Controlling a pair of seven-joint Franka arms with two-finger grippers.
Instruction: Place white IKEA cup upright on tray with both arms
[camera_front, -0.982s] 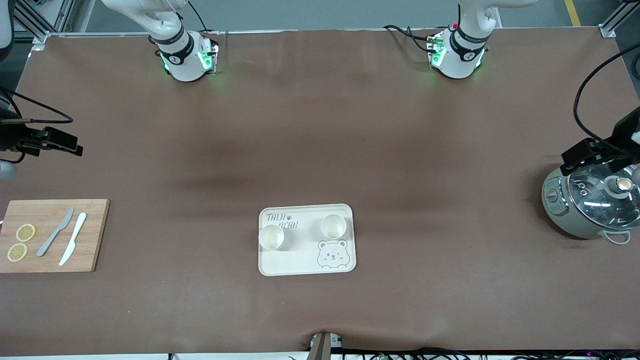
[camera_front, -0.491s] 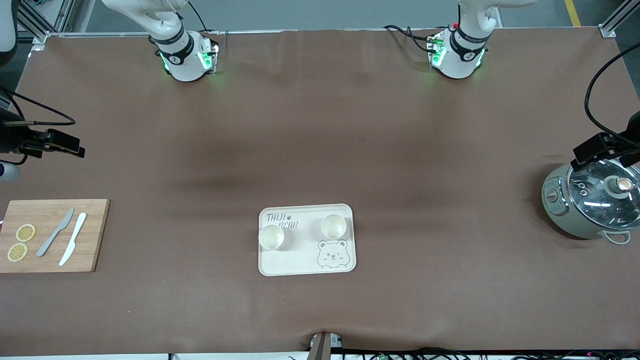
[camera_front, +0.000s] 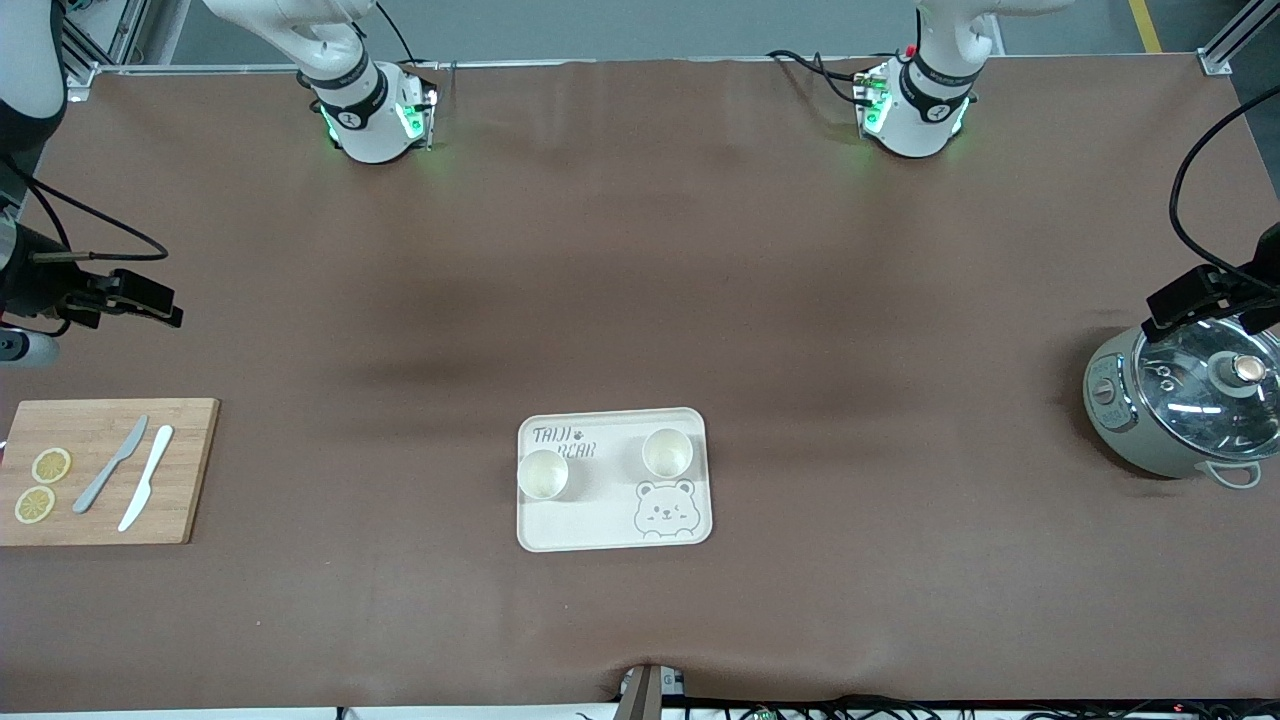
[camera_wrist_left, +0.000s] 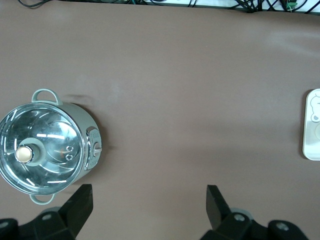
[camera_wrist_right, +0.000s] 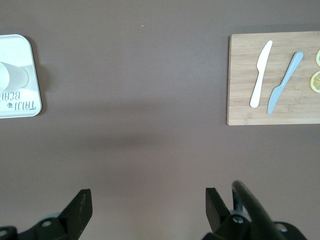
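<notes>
The cream tray (camera_front: 590, 522) with bear drawing lies in the table's middle, toward the front camera. Two white cups stand upright on it, one (camera_front: 543, 473) at the rim toward the right arm's end, one (camera_front: 667, 452) above the bear face. My right gripper (camera_front: 150, 300) is open and empty over bare table at the right arm's end; its wrist view (camera_wrist_right: 148, 202) shows the tray (camera_wrist_right: 20, 47) and one cup (camera_wrist_right: 10, 76). My left gripper (camera_front: 1195, 297) is open and empty over the table beside the pot; its wrist view (camera_wrist_left: 148, 200) shows the tray's edge (camera_wrist_left: 312, 125).
A wooden cutting board (camera_front: 180, 470) with two knives (camera_front: 130, 475) and lemon slices (camera_front: 50, 465) lies at the right arm's end, also in the right wrist view (camera_wrist_right: 240, 100). A grey pot with a glass lid (camera_front: 1185, 415) stands at the left arm's end, also in the left wrist view (camera_wrist_left: 45, 147).
My left gripper moved very slightly toward the table's end, then held still. My right gripper shifted slightly toward the table's middle. Tray and cups have not moved.
</notes>
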